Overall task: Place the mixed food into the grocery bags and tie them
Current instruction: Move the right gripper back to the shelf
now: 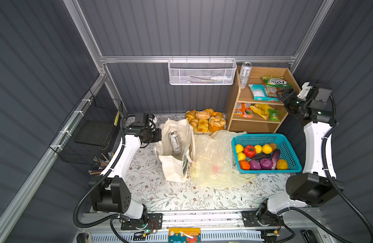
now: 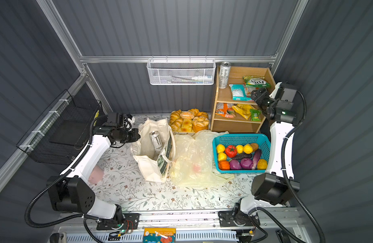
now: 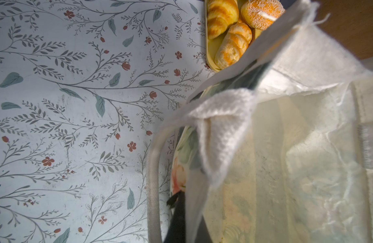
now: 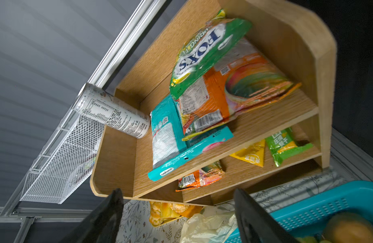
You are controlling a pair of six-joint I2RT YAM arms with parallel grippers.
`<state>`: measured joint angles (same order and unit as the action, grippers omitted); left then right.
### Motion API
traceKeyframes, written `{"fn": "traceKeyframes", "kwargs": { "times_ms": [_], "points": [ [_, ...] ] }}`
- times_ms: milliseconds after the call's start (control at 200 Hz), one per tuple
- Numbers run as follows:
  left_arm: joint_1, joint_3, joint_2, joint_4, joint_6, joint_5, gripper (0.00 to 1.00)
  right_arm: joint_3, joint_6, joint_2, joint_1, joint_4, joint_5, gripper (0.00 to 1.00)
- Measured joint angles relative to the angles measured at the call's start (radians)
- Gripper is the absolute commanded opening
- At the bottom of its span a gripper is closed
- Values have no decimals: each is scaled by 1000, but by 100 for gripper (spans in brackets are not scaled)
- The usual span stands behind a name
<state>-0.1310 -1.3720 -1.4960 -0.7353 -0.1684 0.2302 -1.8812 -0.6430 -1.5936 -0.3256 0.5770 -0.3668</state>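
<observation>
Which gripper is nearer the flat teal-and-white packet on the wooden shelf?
Right. Right gripper hovers just beside the teal-and-white packet; left gripper is far off, by the cream canvas tote.

The left arm (image 1: 123, 154) climbs from its base at the near edge of the table, elbow bent, forearm level and pointing toward the middle. The left tool (image 1: 158, 135) is clamped fully together. The right arm (image 1: 316, 147) stands tall, its wrist raised and turned inward. The right tool (image 1: 282, 95) has its black fingers (image 4: 110, 216) spread wide.
</observation>
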Motion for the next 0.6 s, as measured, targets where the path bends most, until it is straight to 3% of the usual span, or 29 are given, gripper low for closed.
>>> {"fn": "traceKeyframes", "kwargs": {
  "times_ms": [375,600],
  "points": [
    [0,0,2,1,0,8,0,-37,-27,-100,-8,6,-22,81],
    [0,0,2,4,0,10,0,-157,23,-184,-4,41,-10,80]
  ]
}}
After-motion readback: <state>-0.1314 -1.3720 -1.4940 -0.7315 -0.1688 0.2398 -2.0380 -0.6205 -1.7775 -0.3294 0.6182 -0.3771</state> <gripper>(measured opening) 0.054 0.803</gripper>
